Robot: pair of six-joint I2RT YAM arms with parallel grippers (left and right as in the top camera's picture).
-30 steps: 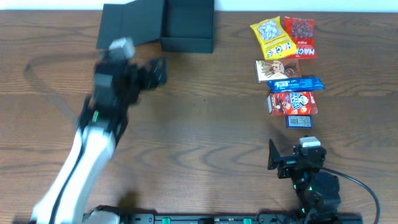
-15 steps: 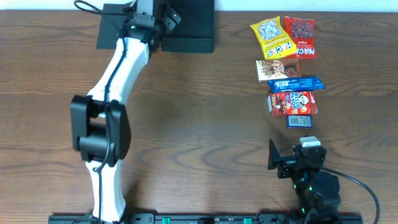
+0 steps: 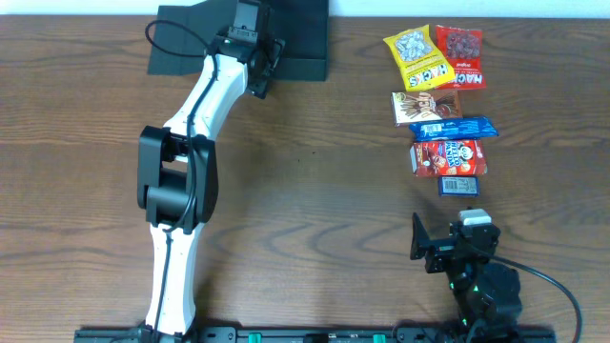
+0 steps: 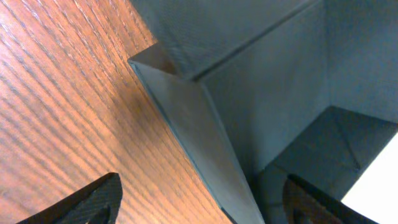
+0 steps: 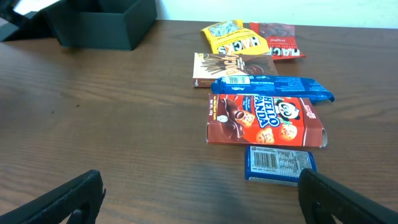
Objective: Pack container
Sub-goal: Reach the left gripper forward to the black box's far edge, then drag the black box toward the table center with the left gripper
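one container [image 3: 300, 36] corner hidden under left claw [image 3: 264, 70]

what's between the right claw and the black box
Only bare wooden table lies between the right claw and the container; the snack packets sit off to one side. The overhead view shows it.

left tool [image 4: 200, 204]: outstretched, jaws wide | right tool [image 5: 200, 200]: near base, jaws wide
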